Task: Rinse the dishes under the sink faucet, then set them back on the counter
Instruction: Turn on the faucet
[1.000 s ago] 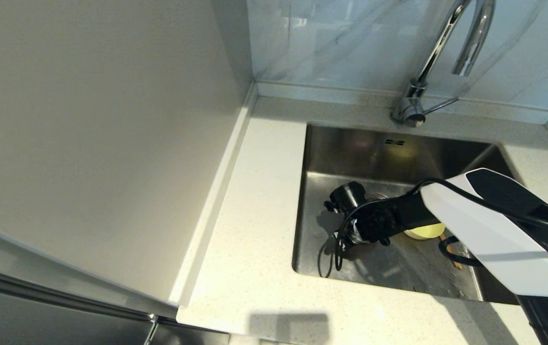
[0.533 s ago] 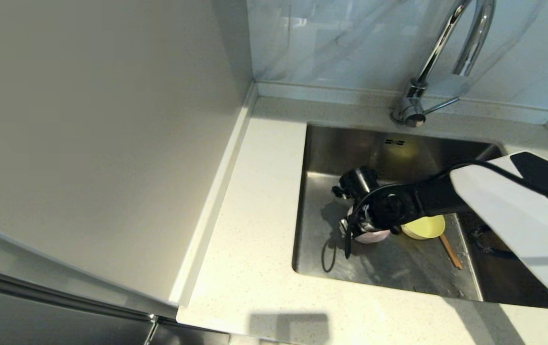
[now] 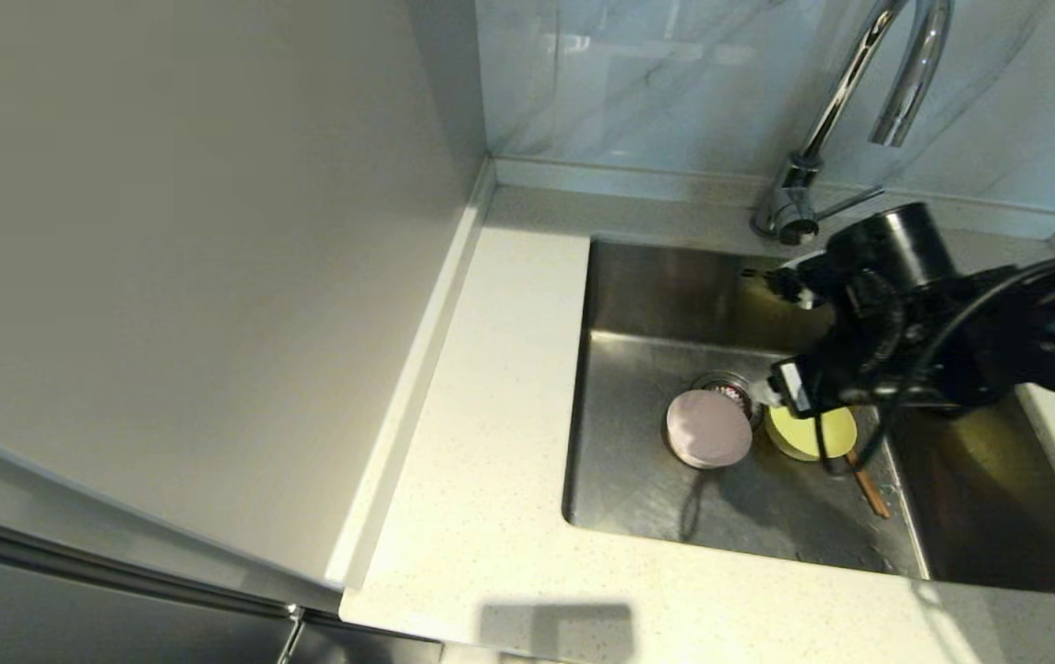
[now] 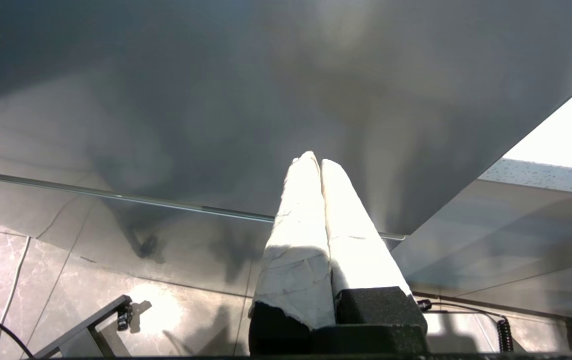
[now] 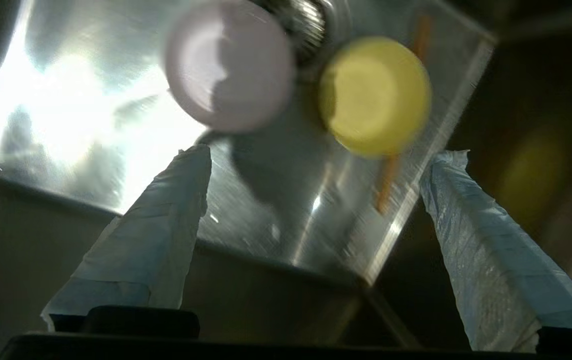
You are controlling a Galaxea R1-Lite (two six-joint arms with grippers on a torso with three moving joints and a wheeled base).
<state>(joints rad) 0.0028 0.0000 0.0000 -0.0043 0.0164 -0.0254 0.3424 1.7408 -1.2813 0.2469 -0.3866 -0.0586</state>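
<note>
No legible text, label, brand, number or sign is showing in any view. A small dark mark is sitting high on the back wall of the sink (image 3: 638, 295), below the faucet (image 3: 846, 111), but it is too small to be read. A small white tag is showing on the right arm's wrist, and nothing on it can be made out.

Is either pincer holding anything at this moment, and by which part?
Nothing is held. The right pincer is open above the sink; the left pincer is shut on nothing.
</note>
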